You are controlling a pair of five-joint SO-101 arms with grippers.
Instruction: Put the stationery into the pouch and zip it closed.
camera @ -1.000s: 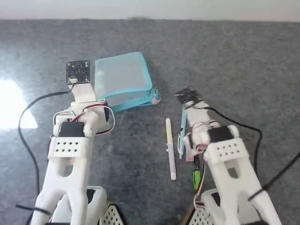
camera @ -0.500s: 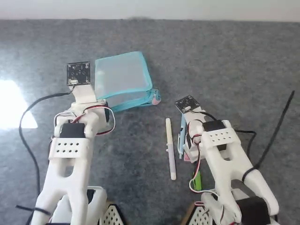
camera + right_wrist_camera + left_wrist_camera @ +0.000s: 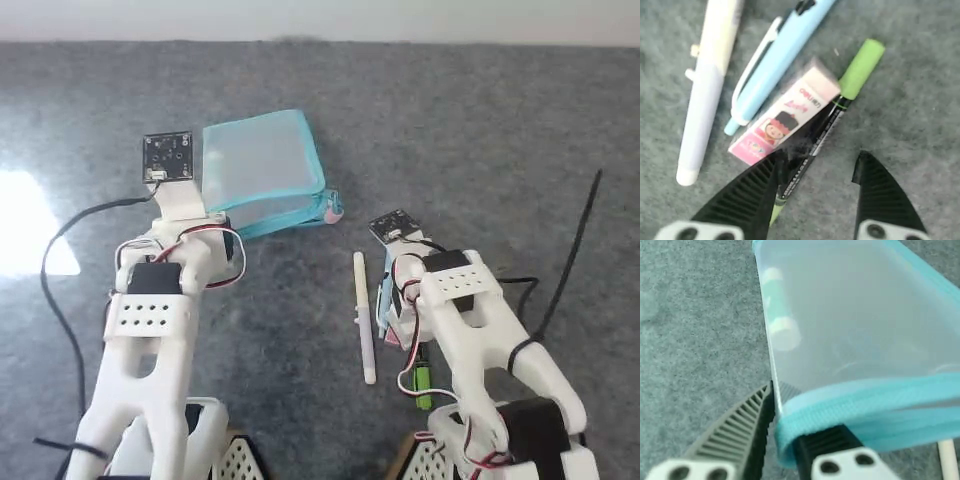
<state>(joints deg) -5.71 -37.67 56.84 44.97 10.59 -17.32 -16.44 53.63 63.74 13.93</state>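
The translucent pouch (image 3: 262, 170) with teal edging lies at the table's middle, its pink zip pull (image 3: 333, 209) toward the right arm. My left gripper (image 3: 782, 415) is shut on the pouch's (image 3: 855, 335) teal corner edge; a white and green stick (image 3: 777, 315) shows through the wall. My right gripper (image 3: 821, 156) hangs open just over the green marker (image 3: 840, 115), which lies between its fingers. Beside it lie the pink eraser (image 3: 790, 115), the blue pen (image 3: 775, 60) and the white pen (image 3: 710, 90). From above, the white pen (image 3: 363, 315) lies left of the right arm.
Grey carpet-like table top (image 3: 500, 130) all around. Cables trail from both arms; one black cable (image 3: 570, 260) arcs up on the right. A bright glare patch (image 3: 25, 230) lies at the left edge.
The right arm has drawn back toward its base and folded lower over the eraser and marker. The left arm and the pouch have kept still.
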